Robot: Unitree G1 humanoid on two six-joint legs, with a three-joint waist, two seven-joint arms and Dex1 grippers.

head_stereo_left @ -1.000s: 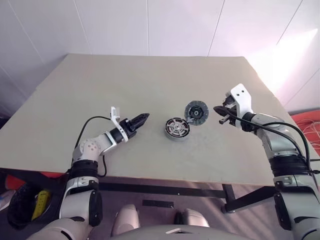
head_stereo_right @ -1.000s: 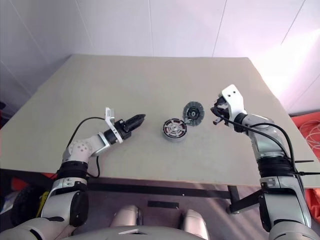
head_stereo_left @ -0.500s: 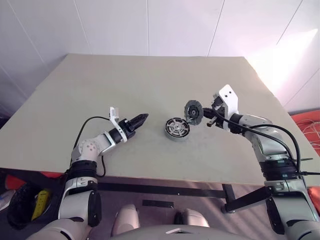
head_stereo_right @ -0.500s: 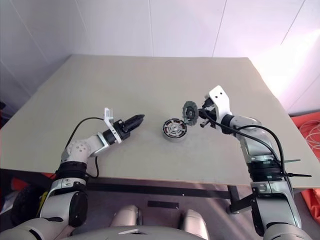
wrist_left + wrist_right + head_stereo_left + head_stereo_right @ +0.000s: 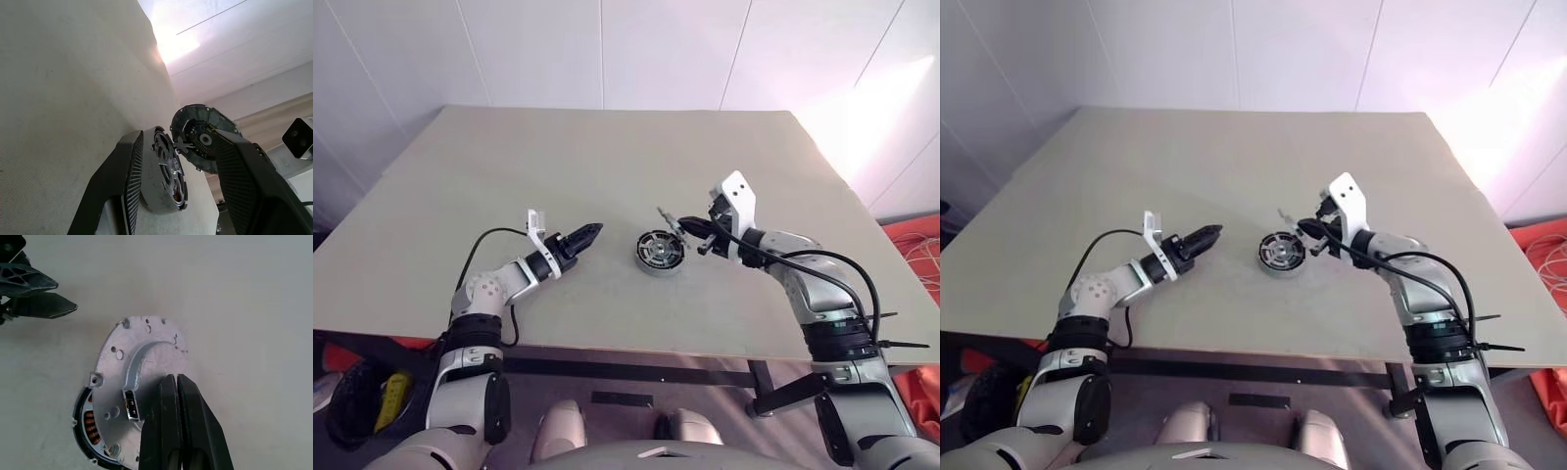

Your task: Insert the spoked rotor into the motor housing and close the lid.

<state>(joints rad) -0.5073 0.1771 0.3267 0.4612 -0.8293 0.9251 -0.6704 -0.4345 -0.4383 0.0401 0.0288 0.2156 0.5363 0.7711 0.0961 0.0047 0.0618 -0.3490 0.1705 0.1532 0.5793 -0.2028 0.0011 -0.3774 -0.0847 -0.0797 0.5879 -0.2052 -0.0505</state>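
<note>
Lid (image 5: 142, 382), silvery round plate with small holes, clamped edge-on by right gripper (image 5: 677, 227) over motor housing (image 5: 659, 252); left gripper (image 5: 590, 233) half-open, holding nothing.

In the right wrist view the lid (image 5: 142, 377) covers most of the housing (image 5: 87, 423); only a dark rim with some coppery windings shows beside the lid, and the picture's edge cuts both. The right gripper (image 5: 177, 382) hides part of the lid. In the head views the lid (image 5: 670, 222) is edge-on beside the housing (image 5: 659, 251), too thin to read its face.
</note>
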